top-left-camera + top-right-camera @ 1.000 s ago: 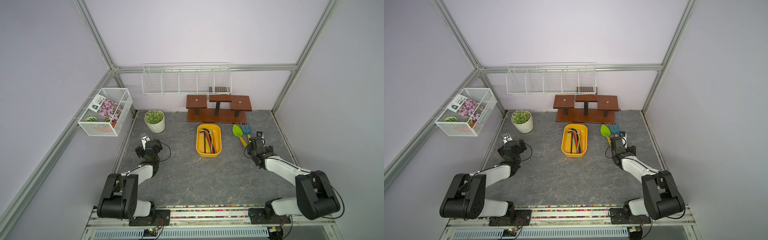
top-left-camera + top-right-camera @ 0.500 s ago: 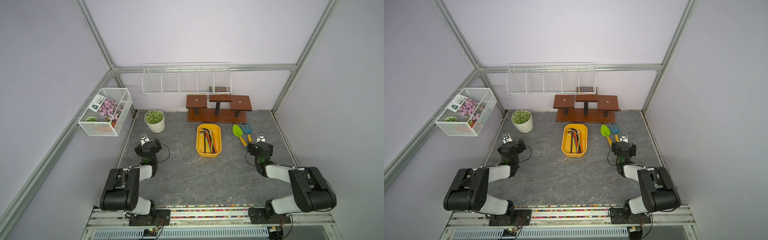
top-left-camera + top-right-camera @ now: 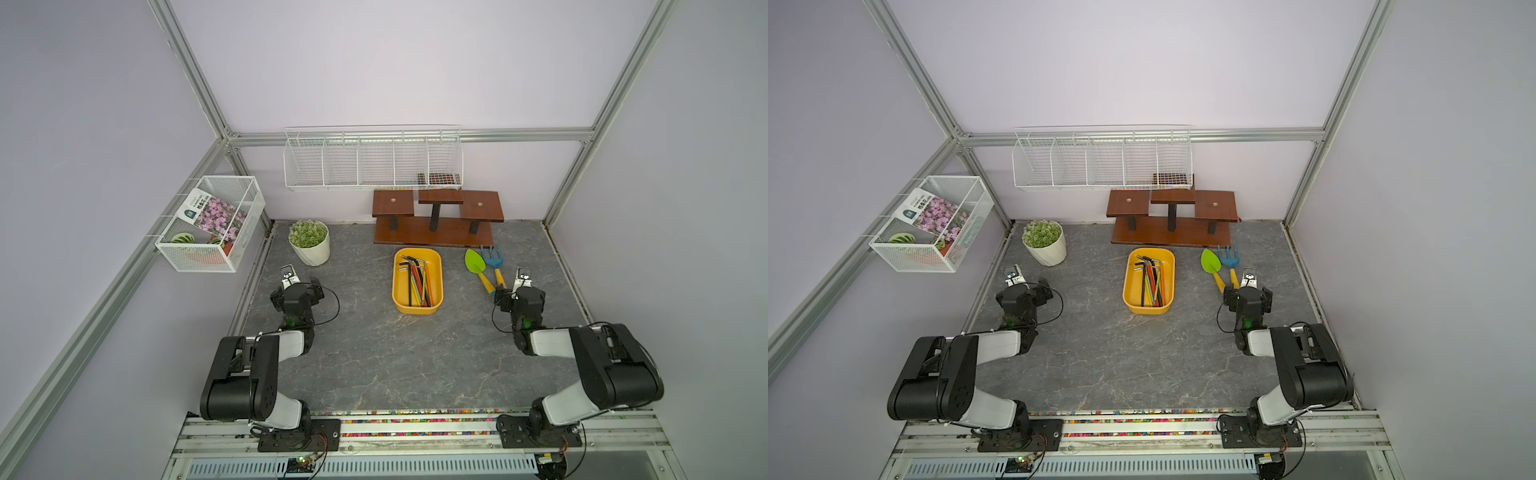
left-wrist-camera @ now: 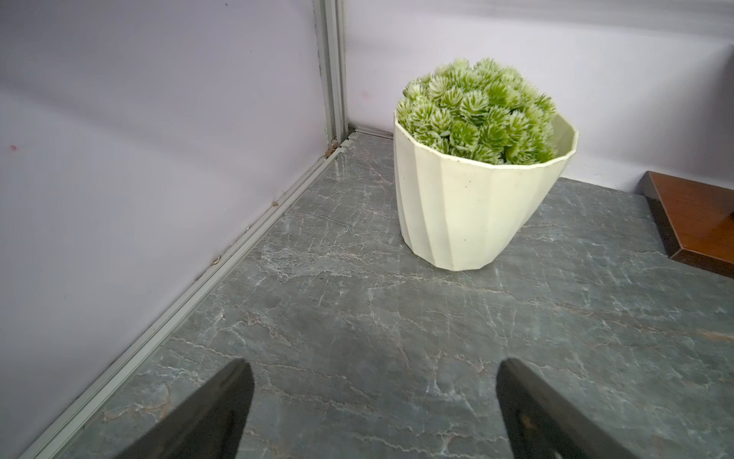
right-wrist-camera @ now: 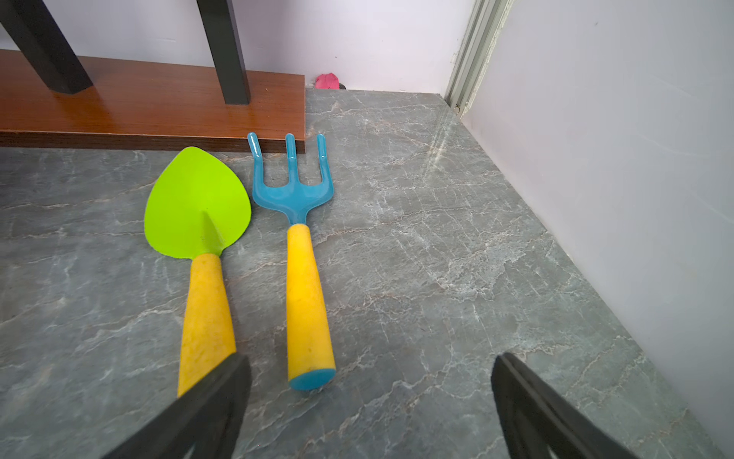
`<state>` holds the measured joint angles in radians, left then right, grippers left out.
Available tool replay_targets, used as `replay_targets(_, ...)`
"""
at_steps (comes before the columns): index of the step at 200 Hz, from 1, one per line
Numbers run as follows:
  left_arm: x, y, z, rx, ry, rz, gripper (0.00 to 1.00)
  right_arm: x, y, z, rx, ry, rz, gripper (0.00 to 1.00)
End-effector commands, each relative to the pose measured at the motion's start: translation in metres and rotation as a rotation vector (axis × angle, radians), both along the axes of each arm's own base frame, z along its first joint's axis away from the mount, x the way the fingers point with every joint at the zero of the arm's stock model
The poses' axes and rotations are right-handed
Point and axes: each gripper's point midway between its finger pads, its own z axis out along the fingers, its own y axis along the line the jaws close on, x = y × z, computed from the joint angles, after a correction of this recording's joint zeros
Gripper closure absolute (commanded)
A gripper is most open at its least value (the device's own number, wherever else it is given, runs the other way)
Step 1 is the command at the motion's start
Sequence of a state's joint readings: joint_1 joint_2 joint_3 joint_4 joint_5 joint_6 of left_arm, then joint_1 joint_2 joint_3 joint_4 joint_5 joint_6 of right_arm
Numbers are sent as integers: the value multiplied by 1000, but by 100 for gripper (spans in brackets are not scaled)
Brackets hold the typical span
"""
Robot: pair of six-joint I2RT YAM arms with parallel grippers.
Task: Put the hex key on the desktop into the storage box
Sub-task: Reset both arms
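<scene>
Hex keys [image 3: 417, 280] are all in the box [image 3: 417, 308]. I count several, and none shows on the bare tabletop [image 3: 374, 353] in either top view. The box sits mid-width, nearer the back edge, just in front of the wooden stand [image 3: 432, 237]. The keys lie along the box's long side, running front to back, with their bent ends toward the back edge. Left arm [image 3: 291, 307] is folded near the left edge, with its jaws open and empty and pointing at the plant pot [image 4: 456, 206] in the back-left corner. Right arm [image 3: 523, 307] is folded near the right edge, with its jaws open wide, nothing between them, over the butt ends of the trowel [image 5: 198, 206] and fork [image 5: 292, 190]. Neither pair of jaws faces the box. It lies off to the inner side of each, well apart from both, and the right arm looks slightly nearer. My judgement is that the task is done and no reach is pending. If a stray key turns up, the jaws should close across its shaft, at right angles to its long axis. Against a second ago, the right arm has kept its jaws in nearly the same place and swung its wrist toward the right edge. The left arm has barely moved. The box and keys have not shifted, nor have the garden tools or the pot.
</scene>
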<state>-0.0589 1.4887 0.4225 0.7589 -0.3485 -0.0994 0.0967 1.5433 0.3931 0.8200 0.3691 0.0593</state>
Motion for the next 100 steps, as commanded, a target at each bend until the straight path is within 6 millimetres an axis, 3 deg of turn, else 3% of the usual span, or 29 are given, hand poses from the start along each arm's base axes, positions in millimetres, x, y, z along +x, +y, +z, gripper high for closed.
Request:
replay_targets(1, 5, -2, 7, -3, -22, -28, 0, 2, -1, 10, 17, -36, -4, 1)
replay_targets(38, 1, -24, 3, 20, -70, -181, 0, 2, -1, 10, 17, -34, -4, 1)
replay_targets(100, 0, -23, 0, 8, -51, -180, 0, 2, 0, 10, 17, -35, -3, 1)
